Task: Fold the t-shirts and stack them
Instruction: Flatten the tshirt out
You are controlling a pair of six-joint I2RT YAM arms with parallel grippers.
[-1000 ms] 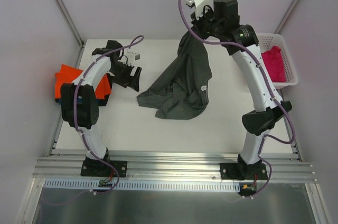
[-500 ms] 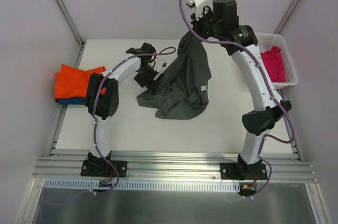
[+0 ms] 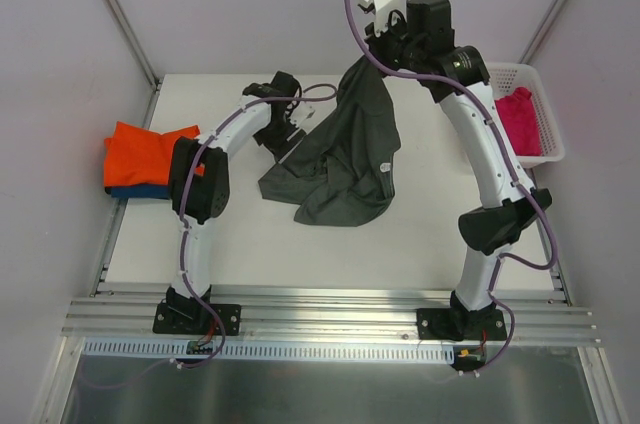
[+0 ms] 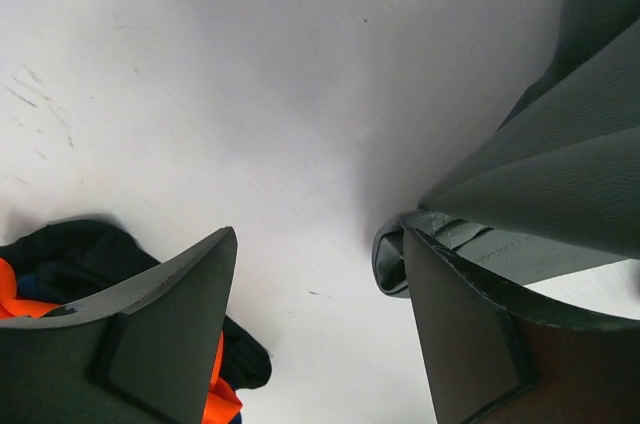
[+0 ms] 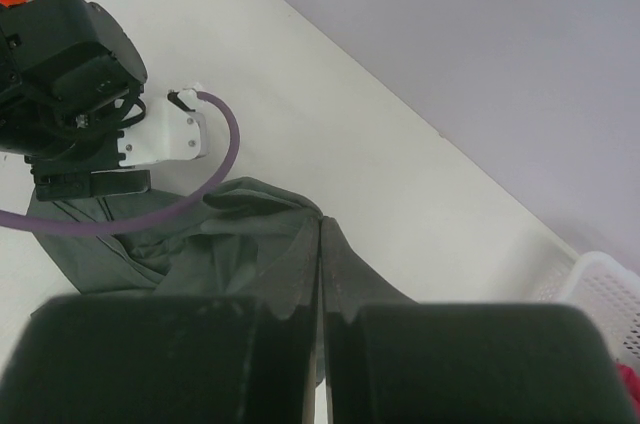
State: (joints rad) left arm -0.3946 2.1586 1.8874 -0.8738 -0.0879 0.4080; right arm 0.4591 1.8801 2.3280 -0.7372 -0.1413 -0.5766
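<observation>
My right gripper point(image 3: 368, 52) point(image 5: 320, 229) is raised above the back of the table and shut on a corner of the dark grey t-shirt point(image 3: 345, 154) point(image 5: 250, 244). The shirt hangs from it and its lower part lies crumpled on the table. Low at the shirt's left edge, my left gripper point(image 3: 288, 139) point(image 4: 318, 244) is open, and the shirt's hem point(image 4: 392, 254) sits just inside its right finger point(image 4: 470, 334). A folded orange t-shirt point(image 3: 150, 152) point(image 4: 215, 389) lies on a blue one point(image 3: 130, 190) at the far left. The magenta pink t-shirt point(image 3: 518, 119) is in the basket.
A white mesh basket point(image 3: 547, 109) point(image 5: 605, 294) stands at the table's right edge. Grey walls close in the back and sides. The left arm point(image 3: 215, 139) reaches across the back left of the table, and its wrist point(image 5: 70, 74) shows in the right wrist view.
The left arm has swung right, its gripper still near the grey shirt's left edge, and its jaws have narrowed a little. The right gripper has held the shirt up throughout.
</observation>
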